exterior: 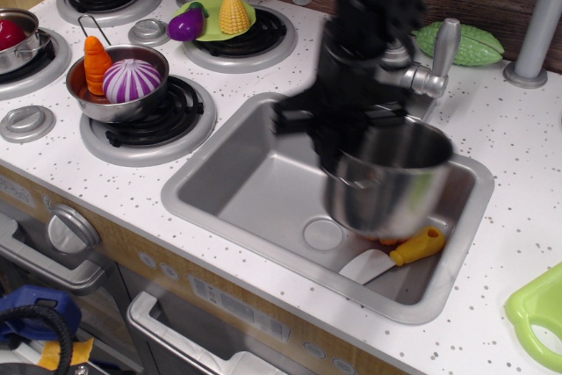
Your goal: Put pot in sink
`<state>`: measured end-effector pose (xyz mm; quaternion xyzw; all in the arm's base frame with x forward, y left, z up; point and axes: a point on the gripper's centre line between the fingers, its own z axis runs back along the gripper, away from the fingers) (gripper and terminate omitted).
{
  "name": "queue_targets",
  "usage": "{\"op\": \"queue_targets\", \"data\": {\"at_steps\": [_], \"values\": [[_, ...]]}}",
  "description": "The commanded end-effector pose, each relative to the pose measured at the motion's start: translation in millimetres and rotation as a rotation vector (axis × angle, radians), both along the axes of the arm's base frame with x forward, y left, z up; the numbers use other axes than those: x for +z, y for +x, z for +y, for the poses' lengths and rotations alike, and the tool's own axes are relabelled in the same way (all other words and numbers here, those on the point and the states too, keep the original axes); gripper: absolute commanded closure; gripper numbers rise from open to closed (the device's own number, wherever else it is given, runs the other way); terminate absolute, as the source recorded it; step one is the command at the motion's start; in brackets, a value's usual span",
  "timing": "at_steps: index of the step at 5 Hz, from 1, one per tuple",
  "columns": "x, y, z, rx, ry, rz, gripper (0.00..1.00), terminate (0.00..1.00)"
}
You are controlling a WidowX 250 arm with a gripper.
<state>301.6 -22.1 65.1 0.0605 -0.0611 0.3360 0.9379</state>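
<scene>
Pot (391,182) over sink (255,177); spatula (395,256) lying in basin.

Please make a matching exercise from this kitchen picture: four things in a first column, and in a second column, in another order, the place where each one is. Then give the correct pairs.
Things:
1. pot
2. spatula
3. corn
4. purple-white onion

Places:
A. on the green plate, beside the eggplant
B. over the sink, at its right part
C. in the steel pan on the front burner
D. on the sink floor, near the front right corner

Pairs: 1-B, 2-D, 3-A, 4-C
</scene>
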Motion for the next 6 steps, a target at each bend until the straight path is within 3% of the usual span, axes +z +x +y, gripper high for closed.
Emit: {"op": "queue_targets", "data": {"at_steps": [1, 2, 3, 4, 5, 6], "values": [[21.6, 17.1, 59.5, -0.039, 0.178, -0.132, 1.0, 0.0], [-4.7, 9.4, 84.8, -0.048, 0.233, -0.247, 1.0, 0.0], [-17.8, 4.4, 91.3, -0.029, 0.241, -0.308, 1.0, 0.0], [-17.1, 1.7, 88.0, -0.011, 0.19, -0.316, 0.0, 0.0], [-19.3, 2.3, 83.1, 0.02, 0.148, -0.327, 0.0, 0.0], [-19.3, 2.3, 83.1, 0.02, 0.148, -0.327, 0.0, 1.0]]}}
